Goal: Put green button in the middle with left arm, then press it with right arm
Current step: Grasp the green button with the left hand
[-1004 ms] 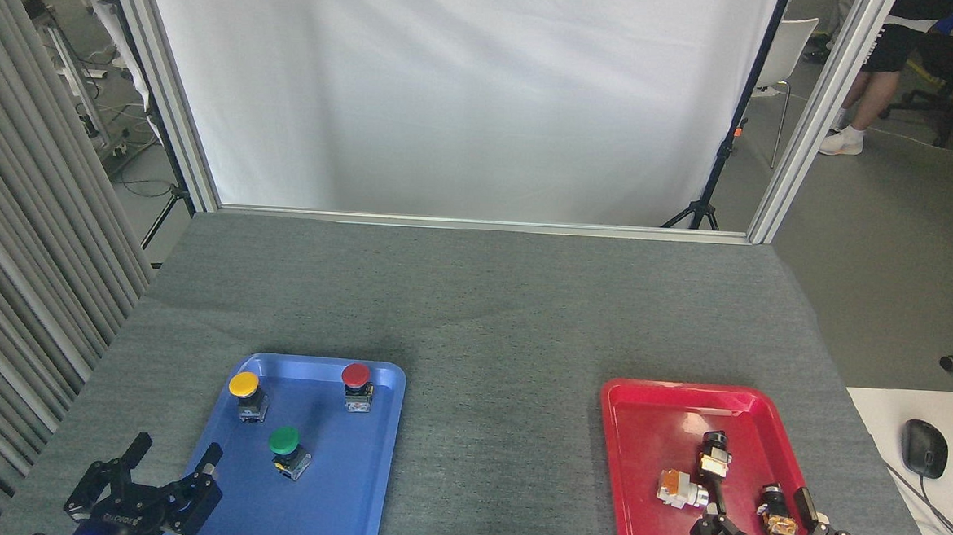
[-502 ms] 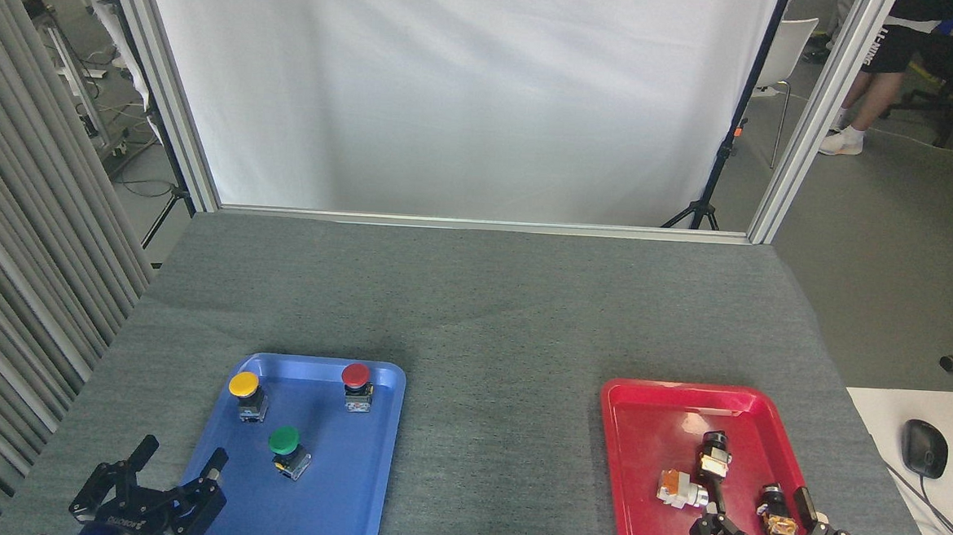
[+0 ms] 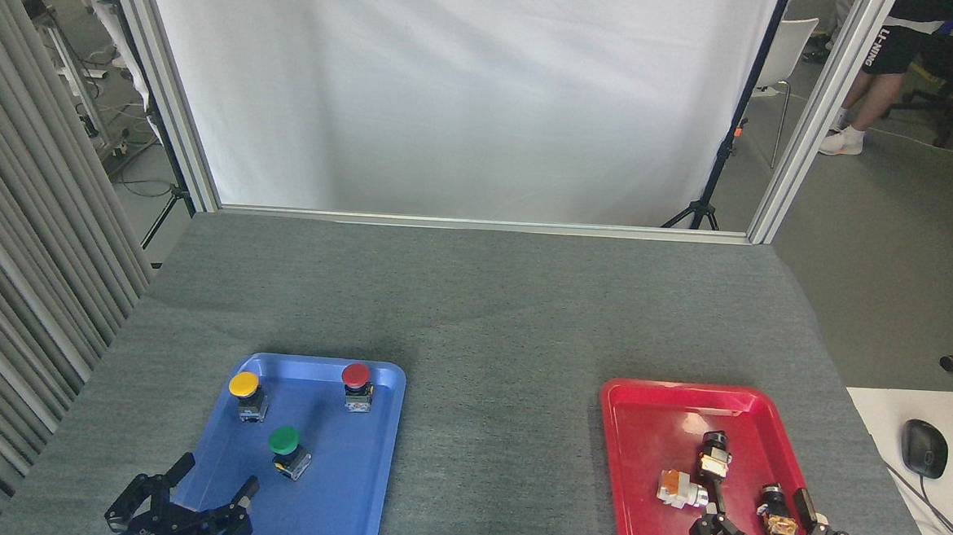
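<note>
The green button stands upright in the blue tray, below a yellow-capped button and a red-capped one. My left gripper is open at the tray's near left corner, its fingers spread, a short way below and left of the green button and apart from it. The middle is bare grey cloth between the two trays. My right gripper is open well above the near end of the red tray, holding nothing.
The red tray holds several small switch parts. A white screen in a metal frame closes the far edge of the table. Grey slats run along the left side. A white desk with a mouse stands at the right.
My left gripper has moved right and slightly nearer, from off the blue tray's left edge to over its near left corner. The right gripper and the buttons have not moved.
</note>
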You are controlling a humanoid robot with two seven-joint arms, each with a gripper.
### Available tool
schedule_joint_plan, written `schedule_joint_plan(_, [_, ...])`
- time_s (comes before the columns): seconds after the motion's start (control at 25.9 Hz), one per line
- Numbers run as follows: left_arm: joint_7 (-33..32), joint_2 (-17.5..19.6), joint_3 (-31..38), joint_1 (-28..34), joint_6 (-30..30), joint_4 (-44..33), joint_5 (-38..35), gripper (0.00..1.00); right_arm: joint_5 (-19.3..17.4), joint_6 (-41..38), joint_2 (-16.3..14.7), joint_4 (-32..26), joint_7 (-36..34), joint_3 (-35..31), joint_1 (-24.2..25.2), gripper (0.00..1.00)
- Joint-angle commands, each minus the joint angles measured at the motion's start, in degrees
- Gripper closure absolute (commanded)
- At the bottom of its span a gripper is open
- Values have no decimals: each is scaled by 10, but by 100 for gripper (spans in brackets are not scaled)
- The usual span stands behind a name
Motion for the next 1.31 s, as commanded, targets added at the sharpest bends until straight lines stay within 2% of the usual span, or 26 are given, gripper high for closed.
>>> schedule_joint_plan(0.0, [-2,-1,-9,-9,-16,22,-1,1,0,0,0,0,0,-1,0,0])
schedule_joint_plan(0.42, [-3,-1,-57,-72,-17,96,-1,1,0,0,2,0,0,-5,-11,0])
schedule_joint_plan(0.69, [-2,-2,-97,-132,-16,173,-3,1,0,0,0,0,0,-2,-11,0])
schedule_joint_plan(1.04, [-3,-7,-124,-155,-14,200,-3,2,0,0,-5,0,0,-2,-10,0])
schedule_joint_plan(1.12, [-3,-13,-128,-160,-12,210,-3,7,0,0,-5,0,0,-2,-10,0])
schedule_joint_plan(1.27, [-2,-24,-128,-168,-10,222,-3,35,0,0,-5,0,0,-2,-11,0])
